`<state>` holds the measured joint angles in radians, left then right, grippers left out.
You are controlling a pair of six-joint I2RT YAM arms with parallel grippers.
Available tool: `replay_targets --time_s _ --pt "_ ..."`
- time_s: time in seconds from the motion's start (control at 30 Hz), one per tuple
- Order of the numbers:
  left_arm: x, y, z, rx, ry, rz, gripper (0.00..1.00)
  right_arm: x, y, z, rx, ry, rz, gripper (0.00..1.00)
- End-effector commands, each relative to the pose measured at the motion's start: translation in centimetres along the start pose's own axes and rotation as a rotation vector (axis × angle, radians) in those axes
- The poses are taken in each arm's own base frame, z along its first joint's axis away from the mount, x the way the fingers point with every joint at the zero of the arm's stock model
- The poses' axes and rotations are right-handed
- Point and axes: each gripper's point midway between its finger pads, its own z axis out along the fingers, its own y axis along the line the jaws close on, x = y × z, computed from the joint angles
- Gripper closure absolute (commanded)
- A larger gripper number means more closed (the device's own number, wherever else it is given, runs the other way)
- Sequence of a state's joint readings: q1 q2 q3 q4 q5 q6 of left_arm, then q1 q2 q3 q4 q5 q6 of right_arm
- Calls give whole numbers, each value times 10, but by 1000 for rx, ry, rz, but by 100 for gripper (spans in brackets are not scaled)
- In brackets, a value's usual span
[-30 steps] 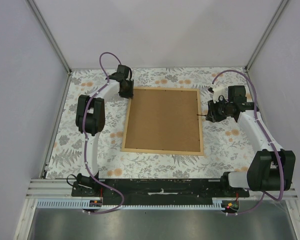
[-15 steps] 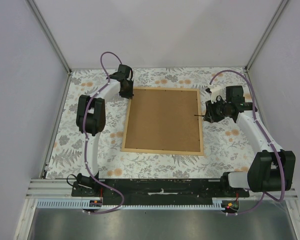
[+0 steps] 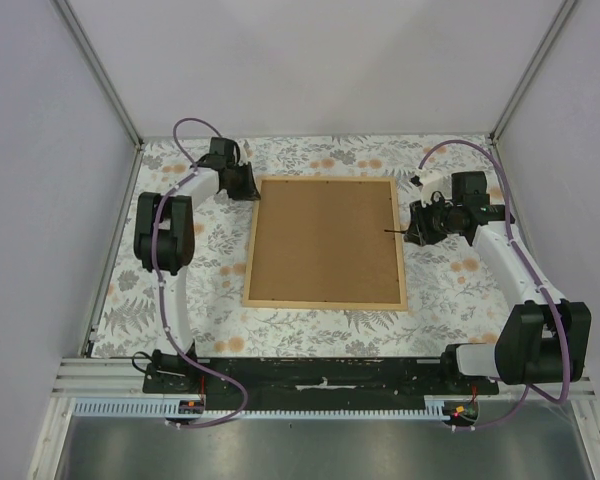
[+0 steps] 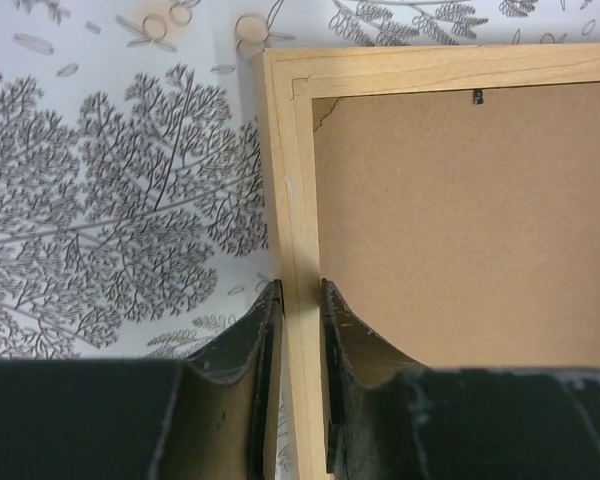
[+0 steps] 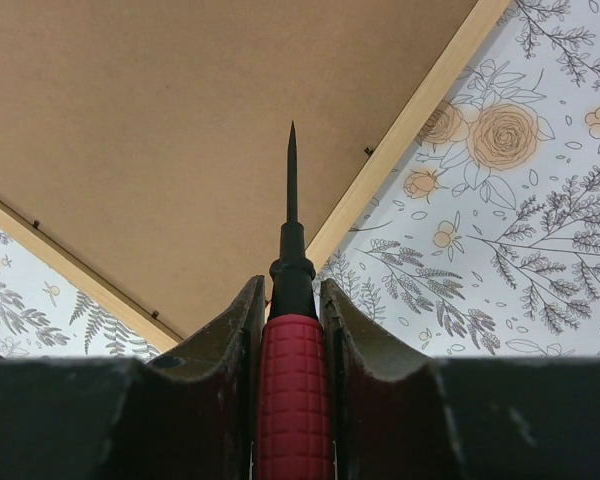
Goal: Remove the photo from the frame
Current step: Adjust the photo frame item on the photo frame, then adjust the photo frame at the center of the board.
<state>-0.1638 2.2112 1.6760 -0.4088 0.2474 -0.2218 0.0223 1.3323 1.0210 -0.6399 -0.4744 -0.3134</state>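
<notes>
The frame (image 3: pixel 324 301) lies face down on the flowered cloth, its brown backing board (image 3: pixel 325 242) up. The photo is hidden under that board. My left gripper (image 3: pixel 248 184) sits at the frame's far left corner. In the left wrist view it (image 4: pixel 300 288) is shut across the light wooden strip (image 4: pixel 280 150), one finger outside on the cloth, the other on the board side. My right gripper (image 3: pixel 417 228) hovers at the frame's right edge, shut on a red-handled screwdriver (image 5: pixel 292 360). The screwdriver's black tip points over the board.
Small black retaining tabs show along the inner edge of the frame (image 4: pixel 477 96) (image 5: pixel 368 151). The flowered tablecloth (image 3: pixel 180 300) surrounds the frame. Grey walls and metal posts bound the table on three sides. The arm bases stand on the rail at the near edge.
My left arm swung left and its gripper turned to lie across the frame's far left corner, narrowing onto the strip. That corner shifted slightly left. The right arm kept still.
</notes>
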Motion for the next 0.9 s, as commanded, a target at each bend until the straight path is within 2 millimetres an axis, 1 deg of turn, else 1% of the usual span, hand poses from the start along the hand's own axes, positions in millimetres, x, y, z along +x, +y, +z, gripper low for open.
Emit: replay_targets --time_s 0.0,0.17,0.23,0.33,0.43,0.5,0.53,0.57,0.6,0.67,0.7,0.77,0.8,0.83,0.87 --pt "-4 -15 -20 142 -45 -79 98 -15 7 -5 -33 -54 -14 100" --pt "11 -19 -21 186 -28 -101 98 -16 8 -5 -34 -50 1 100" --pt "17 -26 -24 233 -22 -116 98 -15 7 -4 -33 -45 8 100" --pt "21 -37 -35 305 -41 -131 98 -14 5 -3 -25 -36 20 100" --pt "18 -47 -51 370 -74 -138 98 -15 5 -2 -28 -30 33 100" --pt "12 -50 -63 399 -104 -137 98 -14 5 -2 -30 -24 39 100" --pt "8 -48 -67 387 -113 -126 98 -15 4 -2 -24 -26 41 100" --pt "0 -45 -71 367 -131 -105 98 -13 3 -2 -18 -18 47 100" --pt "-9 -43 -76 344 -150 -77 89 -13 2 -3 -10 -16 45 100" --pt "-34 -38 -84 298 -199 -23 69 -8 -1 -2 6 2 46 100" --pt "-46 -41 -89 298 -224 15 58 -5 -3 -2 20 12 47 100" --pt "-68 -47 -91 285 -245 94 42 0 -4 1 32 27 48 100" --pt "-70 -49 -84 285 -222 133 38 1 -4 2 35 29 49 100" --pt "-79 -56 -83 301 -217 177 37 3 -4 2 37 33 56 100" --pt "-77 -57 -70 301 -183 211 35 3 -4 2 37 33 60 100"
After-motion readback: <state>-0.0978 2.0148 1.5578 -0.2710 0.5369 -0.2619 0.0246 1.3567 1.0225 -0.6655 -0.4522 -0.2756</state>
